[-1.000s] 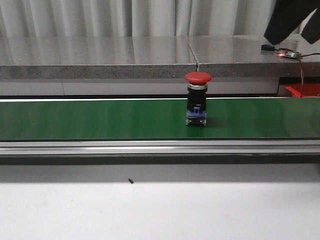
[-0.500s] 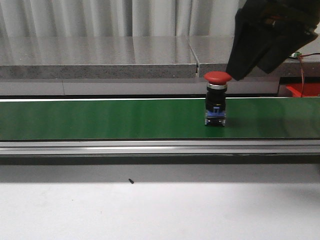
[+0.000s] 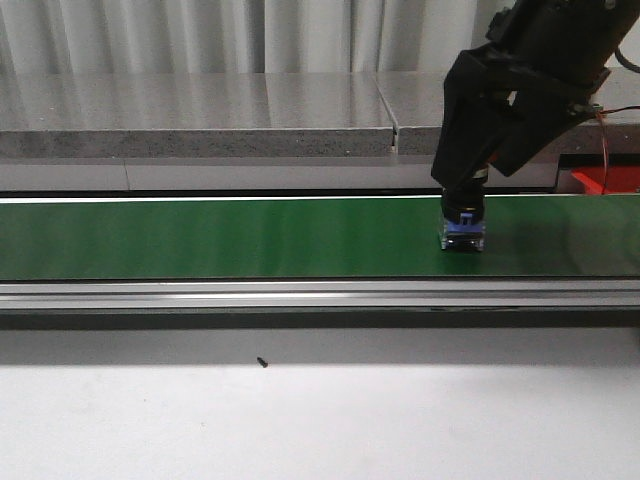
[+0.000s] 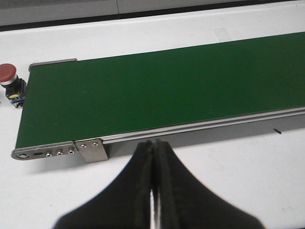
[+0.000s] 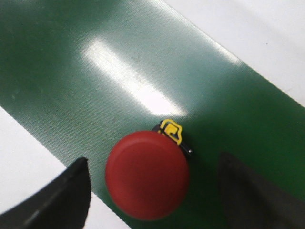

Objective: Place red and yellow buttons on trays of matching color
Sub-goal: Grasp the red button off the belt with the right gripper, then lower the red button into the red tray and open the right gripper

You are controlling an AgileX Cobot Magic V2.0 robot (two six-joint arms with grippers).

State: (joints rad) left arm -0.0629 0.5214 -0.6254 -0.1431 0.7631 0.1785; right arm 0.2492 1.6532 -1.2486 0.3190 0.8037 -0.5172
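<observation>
A red button (image 5: 147, 174) with a red mushroom cap and a black and blue base (image 3: 463, 224) stands upright on the green conveyor belt (image 3: 220, 238). My right gripper (image 5: 152, 188) is open over it, one finger on each side of the cap, neither touching. In the front view the right gripper (image 3: 470, 175) hides the cap. A second red button (image 4: 10, 85) stands on the white table beside the belt's end in the left wrist view. My left gripper (image 4: 153, 145) is shut and empty over the white table near the belt's rail. No yellow button shows.
A red tray (image 3: 607, 180) shows partly at the right edge behind the belt. A grey stone ledge (image 3: 200, 115) runs behind the belt. A small circuit board with wires (image 3: 585, 108) lies on the ledge. A tiny black speck (image 3: 261, 362) lies on the white table.
The red button has ridden the belt to the right. My right gripper has come down from the upper right and now straddles its cap.
</observation>
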